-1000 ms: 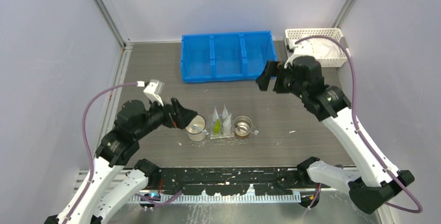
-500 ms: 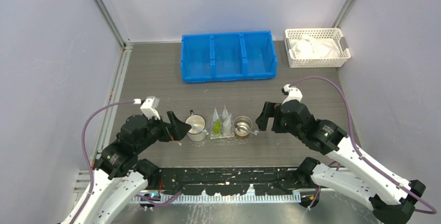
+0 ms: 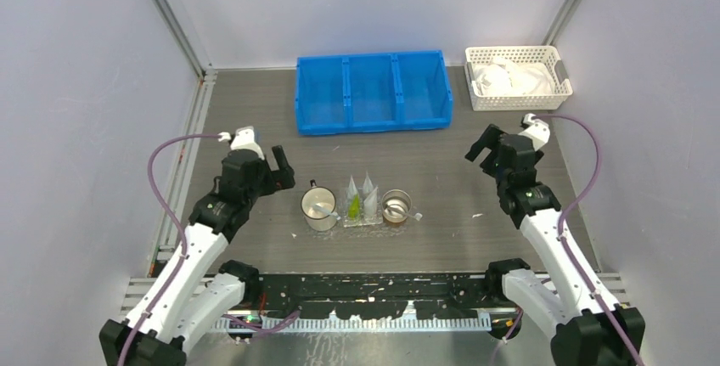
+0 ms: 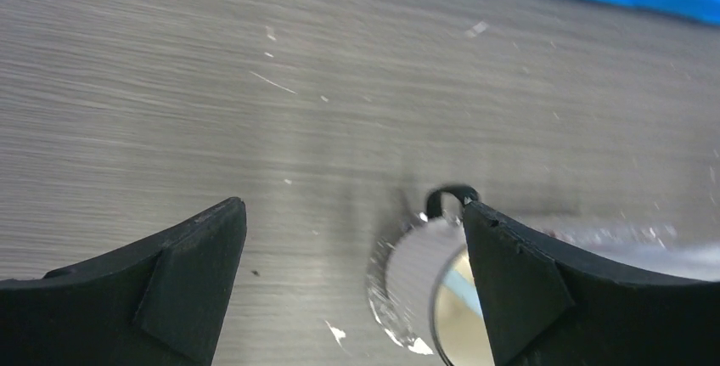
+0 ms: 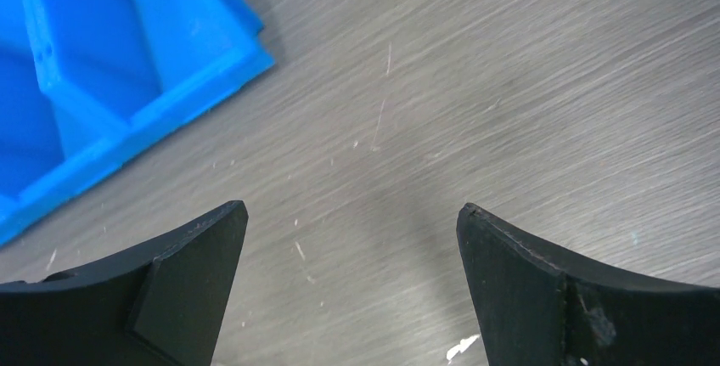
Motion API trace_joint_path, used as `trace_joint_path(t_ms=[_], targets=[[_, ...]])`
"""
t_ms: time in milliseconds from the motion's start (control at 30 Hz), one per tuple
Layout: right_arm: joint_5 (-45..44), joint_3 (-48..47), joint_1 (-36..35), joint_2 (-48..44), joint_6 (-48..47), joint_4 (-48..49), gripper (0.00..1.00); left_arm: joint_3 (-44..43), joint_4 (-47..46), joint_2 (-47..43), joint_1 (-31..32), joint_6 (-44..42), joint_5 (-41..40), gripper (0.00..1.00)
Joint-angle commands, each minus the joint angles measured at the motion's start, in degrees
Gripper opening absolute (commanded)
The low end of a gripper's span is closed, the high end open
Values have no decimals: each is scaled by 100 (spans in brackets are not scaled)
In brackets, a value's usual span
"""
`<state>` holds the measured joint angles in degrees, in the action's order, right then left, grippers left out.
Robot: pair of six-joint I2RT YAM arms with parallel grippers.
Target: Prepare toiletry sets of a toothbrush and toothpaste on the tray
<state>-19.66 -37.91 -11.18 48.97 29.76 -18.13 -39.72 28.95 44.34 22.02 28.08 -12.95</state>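
The small clear tray [image 3: 363, 222] sits at the table's centre, between two cups. Clear wrapped toiletry sets stand upright in it, pointed tips up: one with green contents [image 3: 354, 205] and paler ones [image 3: 368, 188] beside it. My left gripper [image 3: 281, 169] hangs open to the left of the pale mug [image 3: 319, 210], apart from it. In the left wrist view my left gripper [image 4: 352, 206] has nothing between its fingers, and the mug [image 4: 416, 273] shows partly behind the right finger. My right gripper [image 3: 485, 147] is open over bare table right of the tray; the right wrist view confirms my right gripper [image 5: 352, 209] is empty.
A metal cup [image 3: 396, 206] with something in it stands right of the tray. A blue three-compartment bin [image 3: 372, 90] is at the back centre, its corner [image 5: 102, 86] in the right wrist view. A white lattice basket [image 3: 516, 77] with white packets is at the back right.
The left gripper drew back from the mug, down and to the left. The right arm came from the basket down toward the metal cup, then swung out to the right.
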Motion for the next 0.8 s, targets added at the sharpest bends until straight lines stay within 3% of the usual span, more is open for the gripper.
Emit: trace_joint_path(t_ms=[0, 233, 433, 767], targets=[[395, 26, 594, -39, -368, 1003, 100, 32, -835, -19, -789, -489, 187, 100], [101, 312, 653, -249, -592, 1265, 100, -52, -878, -227, -918, -557, -715, 100], [-66, 546, 670, -284, -938, 2069, 100, 306, -1532, -523, -915, -1320, -1508, 100], [42, 730, 659, -476, -1098, 2345, 100, 404, -1580, -1068, -915, -1427, -1463, 100]])
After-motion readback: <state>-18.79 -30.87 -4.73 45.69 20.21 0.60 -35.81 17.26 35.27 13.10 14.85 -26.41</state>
